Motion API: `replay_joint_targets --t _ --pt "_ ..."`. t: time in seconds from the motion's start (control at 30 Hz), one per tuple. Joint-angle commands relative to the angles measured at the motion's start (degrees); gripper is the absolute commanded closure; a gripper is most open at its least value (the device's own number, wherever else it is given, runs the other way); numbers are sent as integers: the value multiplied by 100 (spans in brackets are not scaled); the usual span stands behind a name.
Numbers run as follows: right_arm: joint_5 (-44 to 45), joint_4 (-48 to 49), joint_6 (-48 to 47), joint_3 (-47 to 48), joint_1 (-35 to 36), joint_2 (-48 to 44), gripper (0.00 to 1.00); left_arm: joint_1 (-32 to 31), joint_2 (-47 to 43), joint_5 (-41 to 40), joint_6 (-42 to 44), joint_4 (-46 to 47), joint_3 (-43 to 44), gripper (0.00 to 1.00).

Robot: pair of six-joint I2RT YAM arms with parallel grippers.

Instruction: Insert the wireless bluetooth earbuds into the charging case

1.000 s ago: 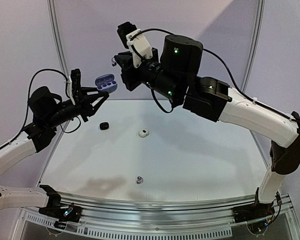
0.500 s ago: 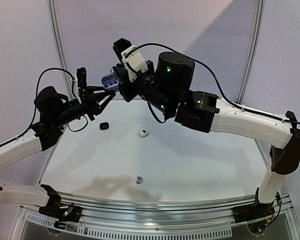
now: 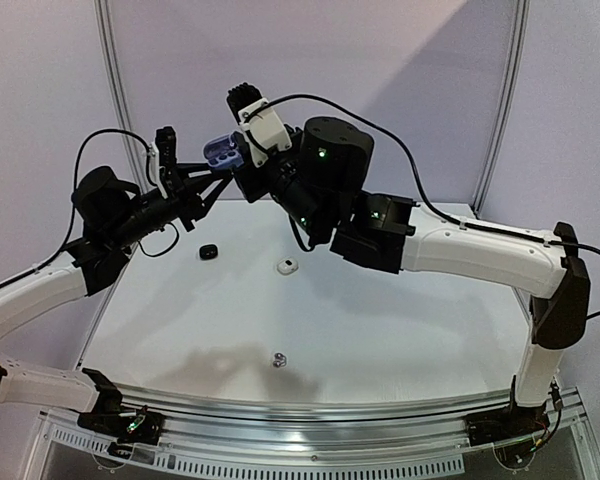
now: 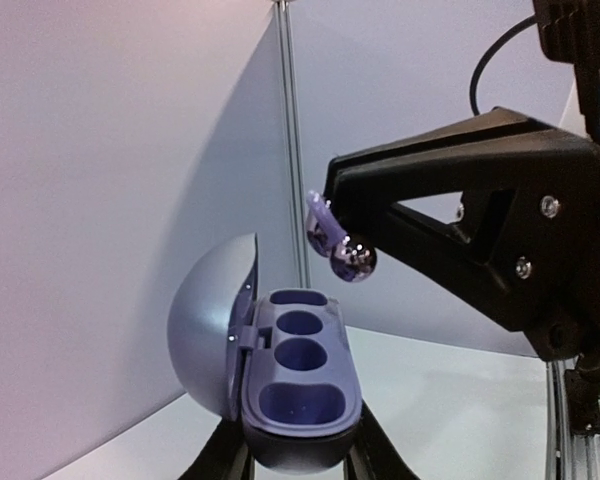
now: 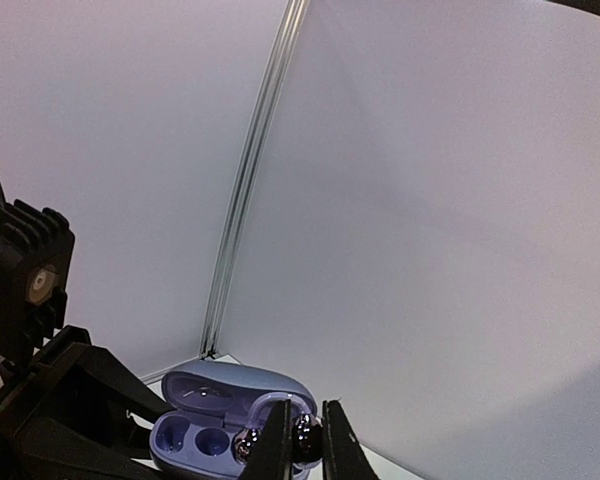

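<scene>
Pale lilac walls [image 3: 380,80] meet at a metal corner post [image 5: 250,190] behind a white table [image 3: 380,330], and the work hangs in mid-air high above that surface with nothing under it. The left gripper [image 3: 212,170] is closed on the base of the blue charging case [image 4: 295,400], lid swung open to one side and wells facing up. The right gripper [image 5: 305,445] is pinched narrow on a shiny silver-purple earbud [image 4: 352,258], which sits just below its tips and just above the far end of the case, apart from it. The main risk, as I judge it, is alignment: the earbud hangs over the rim end and not squarely over a well, so a straight descent could land it on the edge between recesses. Pressing then would tilt or slide the case in the left gripper's hold, since only two fingers steady it. Letting go early would drop the earbud far below both grippers onto the hard table, where it could bounce or roll off. The right finger could also nudge the lid shut. Far beneath the grippers lie a black piece [image 3: 208,251], a white piece [image 3: 286,266] and a silvery piece [image 3: 278,359], too small to identify.
</scene>
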Motion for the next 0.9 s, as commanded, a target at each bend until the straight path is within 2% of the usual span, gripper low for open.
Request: replay_joint_targets --t 0.0,0.57,0.73,0.87 --pt "218 307 -26 150 56 150 100 -83 69 -138 247 180 20 100" --pt "74 -21 158 297 -58 386 100 -83 72 114 95 292 -18 100" --pt "19 -276 377 508 -92 428 100 -66 103 119 -470 134 110 100" --pt "137 -722 596 712 -102 300 100 -13 93 -290 -519 -122 74 100"
